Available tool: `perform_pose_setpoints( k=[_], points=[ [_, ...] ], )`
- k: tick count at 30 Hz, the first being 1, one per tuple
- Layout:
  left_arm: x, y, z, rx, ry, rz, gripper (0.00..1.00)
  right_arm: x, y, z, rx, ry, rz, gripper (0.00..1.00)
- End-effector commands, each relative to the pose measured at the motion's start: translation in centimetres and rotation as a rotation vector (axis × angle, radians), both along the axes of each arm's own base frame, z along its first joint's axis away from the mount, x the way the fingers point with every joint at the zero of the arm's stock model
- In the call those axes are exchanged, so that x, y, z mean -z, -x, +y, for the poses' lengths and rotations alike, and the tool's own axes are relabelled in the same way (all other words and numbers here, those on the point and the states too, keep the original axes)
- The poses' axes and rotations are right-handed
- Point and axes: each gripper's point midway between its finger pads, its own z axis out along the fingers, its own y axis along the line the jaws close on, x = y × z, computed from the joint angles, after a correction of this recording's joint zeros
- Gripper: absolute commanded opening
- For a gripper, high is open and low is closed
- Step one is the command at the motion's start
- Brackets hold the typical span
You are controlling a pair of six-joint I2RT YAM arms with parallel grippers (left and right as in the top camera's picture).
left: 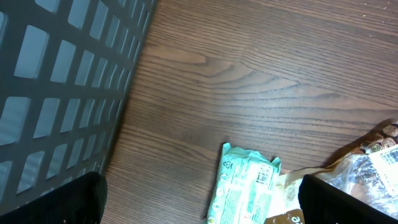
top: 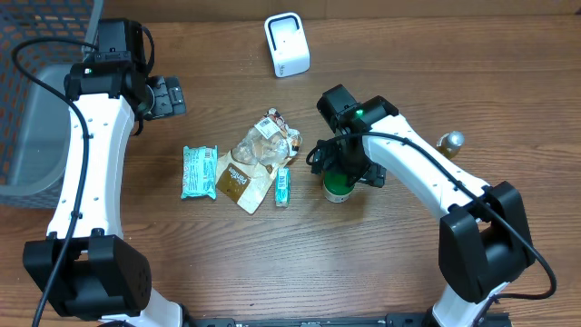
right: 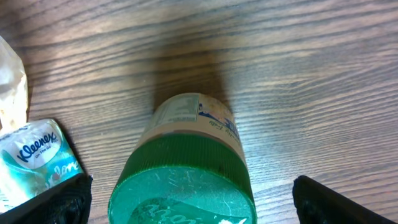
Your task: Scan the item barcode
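Note:
A jar with a green lid point(top: 337, 189) stands upright on the wooden table, right of the pile of packets. My right gripper point(top: 345, 166) hangs over it. In the right wrist view the jar point(right: 183, 186) sits between the fingers point(right: 62, 200) of that open gripper point(right: 193, 202), with a gap on each side. No barcode shows on the jar's label. The white scanner point(top: 287, 44) stands at the back centre. My left gripper point(top: 168, 97) is open at the back left, over bare table beside the basket; its own view shows the gripper point(left: 202, 205) empty.
A teal packet point(top: 199, 172), a brown pouch point(top: 238, 182), a clear snack bag point(top: 260, 143) and a small Kleenex pack point(top: 283, 186) lie mid-table. A grey mesh basket point(top: 27, 109) fills the left edge. A small metallic object point(top: 451, 141) sits at the right.

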Motion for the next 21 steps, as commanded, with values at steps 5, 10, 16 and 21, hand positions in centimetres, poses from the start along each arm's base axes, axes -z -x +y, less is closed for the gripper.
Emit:
perform_pose_setpoints(
  k=[5,10,16,21],
  points=[
    [-0.9,-0.3,0.1,-0.001,-0.007,-0.025,1.0,-0.4,-0.2,0.1,-0.058,0.002,-0.005,1.0],
    [-0.9,-0.3,0.1,-0.001,-0.007,-0.025,1.0,-0.4,-0.4,0.2,-0.056,-0.004,-0.013,1.0],
    [-0.9,-0.3,0.1,-0.001,-0.007,-0.025,1.0,0.6,0.2,0.2,-0.069,0.0,-0.002,1.0],
    [-0.9,-0.3,0.1,-0.001,-0.007,-0.025,1.0,1.6,0.5,0.7,-0.084,-0.004,-0.009,1.0]
  ],
)
